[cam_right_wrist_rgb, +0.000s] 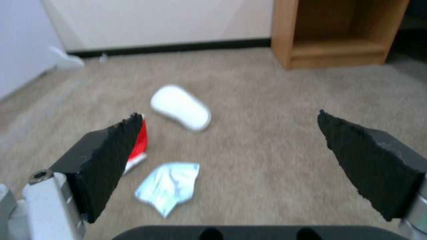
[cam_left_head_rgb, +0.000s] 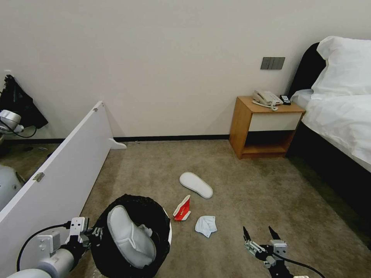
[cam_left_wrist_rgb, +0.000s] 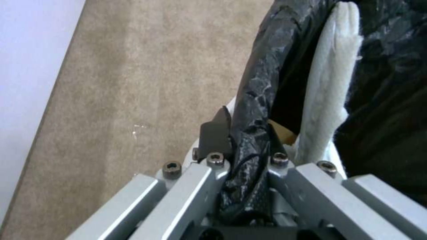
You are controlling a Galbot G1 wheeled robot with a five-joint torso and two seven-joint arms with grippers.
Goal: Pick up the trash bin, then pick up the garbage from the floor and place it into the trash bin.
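Observation:
The trash bin (cam_left_head_rgb: 154,216), white with a crinkled black bag over its rim, hangs low at the left with a white slipper (cam_left_head_rgb: 129,235) lying inside. My left gripper (cam_left_head_rgb: 92,233) is shut on the bin's bagged rim (cam_left_wrist_rgb: 249,133); the slipper (cam_left_wrist_rgb: 329,83) shows beside it. On the carpet lie a second white slipper (cam_left_head_rgb: 196,185) (cam_right_wrist_rgb: 181,107), a red-and-white carton (cam_left_head_rgb: 182,209) (cam_right_wrist_rgb: 138,143) and a white tissue (cam_left_head_rgb: 206,225) (cam_right_wrist_rgb: 169,186). My right gripper (cam_left_head_rgb: 262,233) (cam_right_wrist_rgb: 229,160) hovers open, nothing between its fingers, just right of the tissue.
A white panel (cam_left_head_rgb: 58,173) leans along the left. A wooden nightstand (cam_left_head_rgb: 262,127) with a phone stands at the back wall, and a bed (cam_left_head_rgb: 340,123) runs down the right. Open carpet lies between the litter and the bed.

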